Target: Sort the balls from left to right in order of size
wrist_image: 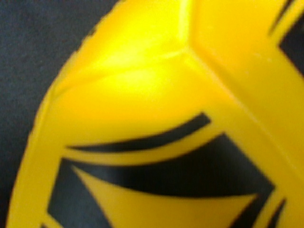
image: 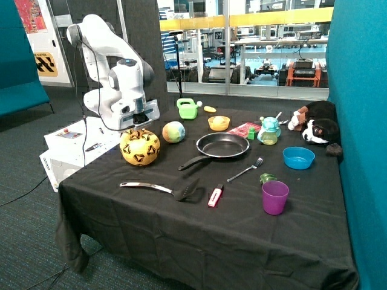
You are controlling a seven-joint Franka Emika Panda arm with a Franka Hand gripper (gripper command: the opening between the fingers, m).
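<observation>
On the table (image: 121,229), two balls: gripper (image: 140,126) atop yellow ball (image: 139,148), finger state unclear.

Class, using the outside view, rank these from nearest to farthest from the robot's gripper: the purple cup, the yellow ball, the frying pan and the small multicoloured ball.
1. Yellow ball, directly under the gripper.
2. Small multicoloured ball, just beside the yellow one.
3. Frying pan, mid-table.
4. Purple cup, near the front edge, far side.
</observation>
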